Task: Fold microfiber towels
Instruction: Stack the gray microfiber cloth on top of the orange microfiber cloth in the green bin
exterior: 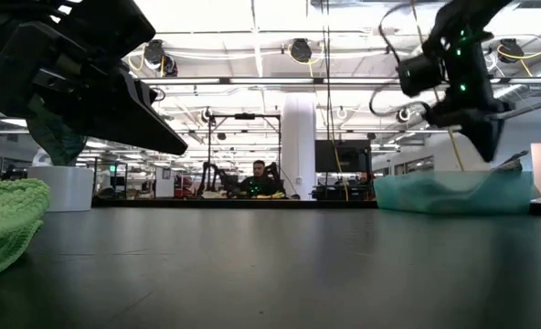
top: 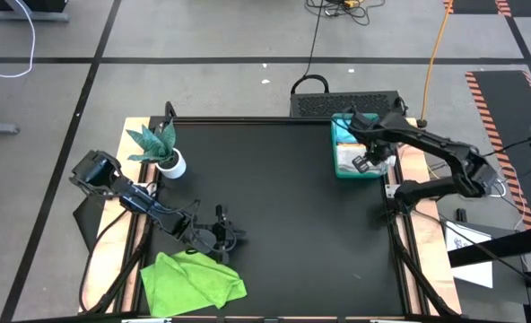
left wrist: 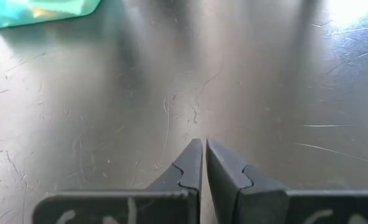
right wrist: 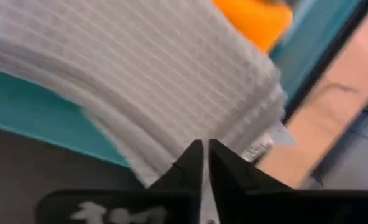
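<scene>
A white-grey towel [right wrist: 128, 68] lies on top in the teal tray [top: 342, 135] at the table's far right and drapes over the tray's wall. An orange towel [right wrist: 252, 18] shows beside it. My right gripper [right wrist: 204, 144] points down over the tray [exterior: 417, 194], shut at the white-grey towel's edge. A folded lime green towel [top: 192, 283] lies flat at the near left. My left gripper [left wrist: 204, 142] hovers shut just beyond it [top: 222, 235], over bare table, touching nothing. My right gripper comes from above, pointing steeply down, with its fingertips closed at the white-grey towel's draped edge [right wrist: 183, 134], near the corner that bears a label. The fingertips hide the spot, so one layer or several cannot be told. The rest of the towel lies in the tray.
A small plant in a white pot [top: 165, 152] stands at the far left of the black table top [top: 283, 206]. A dark box [top: 346, 103] sits behind the table's far edge. A person sits far back in the room [exterior: 257, 178].
</scene>
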{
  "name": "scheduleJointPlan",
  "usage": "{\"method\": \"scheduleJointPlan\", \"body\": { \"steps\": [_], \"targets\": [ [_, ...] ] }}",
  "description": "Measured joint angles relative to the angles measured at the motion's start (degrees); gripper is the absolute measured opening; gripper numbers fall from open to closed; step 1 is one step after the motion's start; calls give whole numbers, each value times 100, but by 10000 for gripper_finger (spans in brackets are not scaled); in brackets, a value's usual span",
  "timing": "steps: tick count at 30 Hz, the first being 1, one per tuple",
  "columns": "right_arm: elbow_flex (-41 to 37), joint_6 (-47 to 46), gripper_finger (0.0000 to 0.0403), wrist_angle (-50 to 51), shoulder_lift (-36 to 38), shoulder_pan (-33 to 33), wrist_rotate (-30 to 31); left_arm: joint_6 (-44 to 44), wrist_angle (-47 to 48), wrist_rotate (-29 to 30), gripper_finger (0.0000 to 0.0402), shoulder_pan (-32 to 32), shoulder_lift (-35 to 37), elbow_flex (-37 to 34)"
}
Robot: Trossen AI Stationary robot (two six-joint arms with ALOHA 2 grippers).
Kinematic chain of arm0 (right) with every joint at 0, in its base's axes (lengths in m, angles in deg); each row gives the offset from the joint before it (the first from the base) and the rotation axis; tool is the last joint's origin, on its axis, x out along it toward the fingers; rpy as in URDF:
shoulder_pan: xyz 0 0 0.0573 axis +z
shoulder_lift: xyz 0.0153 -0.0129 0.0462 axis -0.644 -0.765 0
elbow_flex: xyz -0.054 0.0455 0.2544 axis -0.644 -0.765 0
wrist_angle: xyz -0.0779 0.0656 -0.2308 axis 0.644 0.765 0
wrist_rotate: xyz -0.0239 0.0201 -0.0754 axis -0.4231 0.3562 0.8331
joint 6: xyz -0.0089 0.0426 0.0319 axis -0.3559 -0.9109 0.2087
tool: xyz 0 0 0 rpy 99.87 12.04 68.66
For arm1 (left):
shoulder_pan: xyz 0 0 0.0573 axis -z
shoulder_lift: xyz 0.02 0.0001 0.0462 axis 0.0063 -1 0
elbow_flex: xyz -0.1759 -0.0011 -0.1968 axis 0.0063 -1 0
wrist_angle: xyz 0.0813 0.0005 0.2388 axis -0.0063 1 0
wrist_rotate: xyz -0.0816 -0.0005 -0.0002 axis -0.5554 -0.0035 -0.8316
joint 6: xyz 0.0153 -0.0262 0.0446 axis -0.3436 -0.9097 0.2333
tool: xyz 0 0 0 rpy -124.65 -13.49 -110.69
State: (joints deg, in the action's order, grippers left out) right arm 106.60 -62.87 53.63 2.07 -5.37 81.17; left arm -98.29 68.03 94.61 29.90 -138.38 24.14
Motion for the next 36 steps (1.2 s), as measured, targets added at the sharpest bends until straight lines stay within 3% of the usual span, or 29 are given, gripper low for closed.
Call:
{"method": "scheduleJointPlan", "body": {
  "steps": [3, 9, 19, 25, 31, 36],
  "targets": [
    [-193, 19, 4, -51, -259, -189, 20, 3, 0, 0, 26, 0, 0, 0],
    [-447, 330, 5, -408, -796, -366, 712, 7, 20, 0, 26, 0, 0, 0],
    [-676, 477, 1, -687, -783, 304, 2007, 11, 26, 0, 26, 0, 0, 0],
    [-482, 48, 1, -658, -566, 488, 1361, 15, 20, 0, 26, 0, -2, 0],
    [-688, -323, 0, -1462, -526, 248, 1303, 4, 21, 0, 26, 0, -2, 0],
    [-1106, 108, 0, -2330, -528, 80, 129, -4, 20, 0, 26, 0, -2, 0]
  ]
}}
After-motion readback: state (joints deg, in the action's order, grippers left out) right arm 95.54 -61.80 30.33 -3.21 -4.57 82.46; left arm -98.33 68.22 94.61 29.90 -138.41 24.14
